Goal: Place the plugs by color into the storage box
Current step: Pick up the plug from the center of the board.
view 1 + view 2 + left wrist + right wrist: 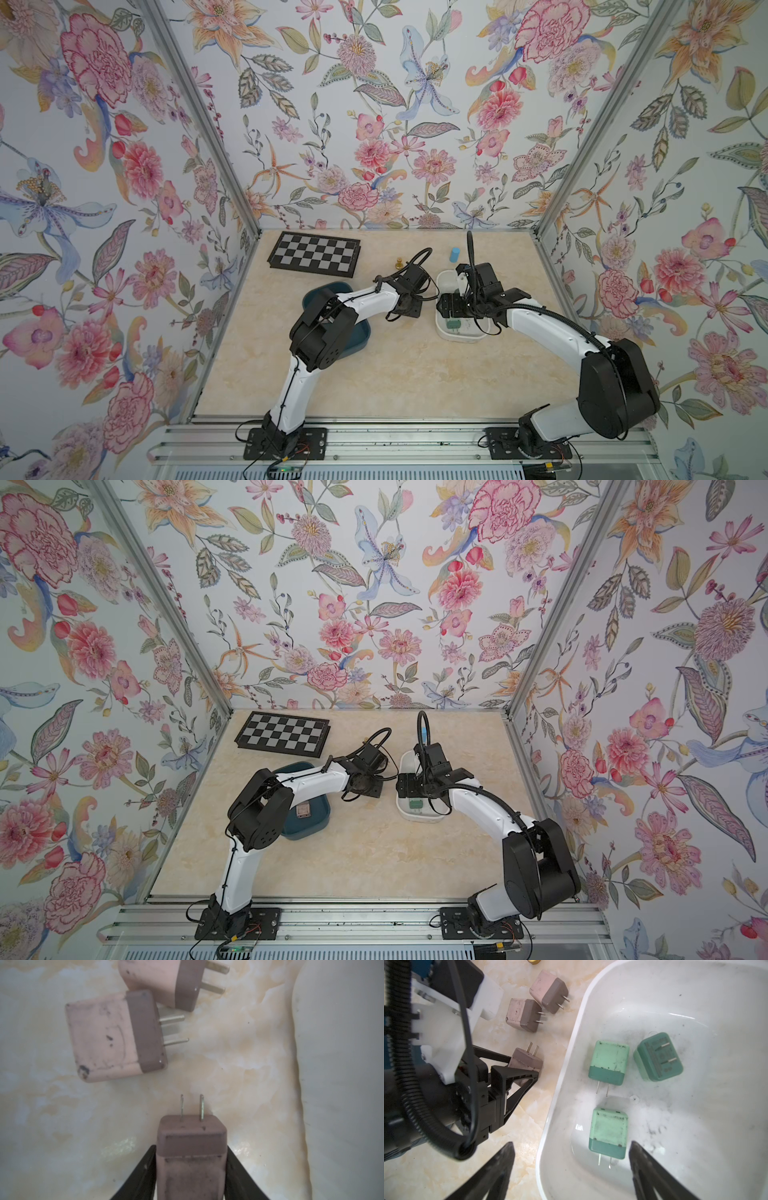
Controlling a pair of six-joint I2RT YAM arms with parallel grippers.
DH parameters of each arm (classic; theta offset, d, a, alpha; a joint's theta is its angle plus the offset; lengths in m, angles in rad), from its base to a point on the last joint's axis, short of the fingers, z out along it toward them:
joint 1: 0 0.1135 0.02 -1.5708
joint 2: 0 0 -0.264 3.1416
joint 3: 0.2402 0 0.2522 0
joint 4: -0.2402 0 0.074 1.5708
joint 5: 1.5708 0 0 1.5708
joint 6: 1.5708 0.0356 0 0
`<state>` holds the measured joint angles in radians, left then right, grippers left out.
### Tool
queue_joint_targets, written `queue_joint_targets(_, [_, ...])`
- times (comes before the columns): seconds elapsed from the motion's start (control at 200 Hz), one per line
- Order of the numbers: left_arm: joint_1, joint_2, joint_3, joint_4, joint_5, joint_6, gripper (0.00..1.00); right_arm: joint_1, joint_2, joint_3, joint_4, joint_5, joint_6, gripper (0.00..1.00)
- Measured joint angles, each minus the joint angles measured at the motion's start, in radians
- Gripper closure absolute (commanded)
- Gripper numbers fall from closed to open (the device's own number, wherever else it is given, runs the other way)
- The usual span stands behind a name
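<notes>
My left gripper is shut on a dusty pink plug, one black finger on each side and the prongs pointing away from the wrist. From the right wrist the same held plug shows low over the table, beside the white storage box. Two more pink plugs lie loose on the table just beyond it. Three green plugs lie inside the white box. My right gripper hangs open over that box's near edge, holding nothing.
A dark blue box sits under the left arm with a pink plug in it. A chessboard lies at the back left. A gold pawn and a blue cylinder stand behind the arms.
</notes>
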<state>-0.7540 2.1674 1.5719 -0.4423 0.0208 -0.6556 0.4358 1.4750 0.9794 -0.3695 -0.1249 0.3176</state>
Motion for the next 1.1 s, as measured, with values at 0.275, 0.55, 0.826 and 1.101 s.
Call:
queue_joint_targets(0.275, [0.003,-0.006,0.0,-0.014,-0.006,-0.003,0.59,0.0,-0.015,-0.011,0.0,0.0,0.0,0.12])
queue_joint_targets(0.55, [0.043,-0.209,-0.069,-0.082,-0.04,-0.006,0.59,0.0,-0.016,-0.011,0.0,-0.009,0.001,0.12])
queue_joint_targets(0.826, [0.168,-0.569,-0.285,-0.112,-0.131,-0.001,0.58,0.002,-0.016,-0.011,0.001,-0.018,0.002,0.12])
queue_joint_targets(1.101, [0.324,-0.753,-0.545,-0.141,-0.142,0.002,0.58,0.042,-0.016,-0.011,0.001,-0.017,0.012,0.12])
